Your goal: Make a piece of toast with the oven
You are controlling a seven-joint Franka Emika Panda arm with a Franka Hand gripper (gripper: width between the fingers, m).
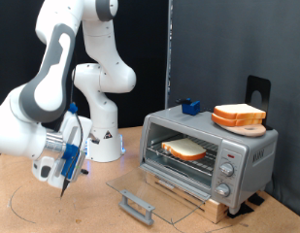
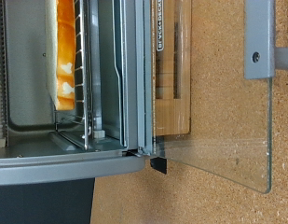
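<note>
The silver oven stands at the exterior view's right with its glass door folded down flat and the grey bar handle at its front. The piece of toast lies flat on the wire rack inside. My gripper hangs to the exterior view's left of the oven, apart from the door, with nothing between its fingers. In the wrist view I see the oven's front frame, the toast on the rack, the open door and its handle. No fingers show there.
A thicker stack of bread slices sits on a board on top of the oven. A small blue object is to the left of it. Two knobs are on the oven's right panel. The oven rests on a wooden base on a cork tabletop.
</note>
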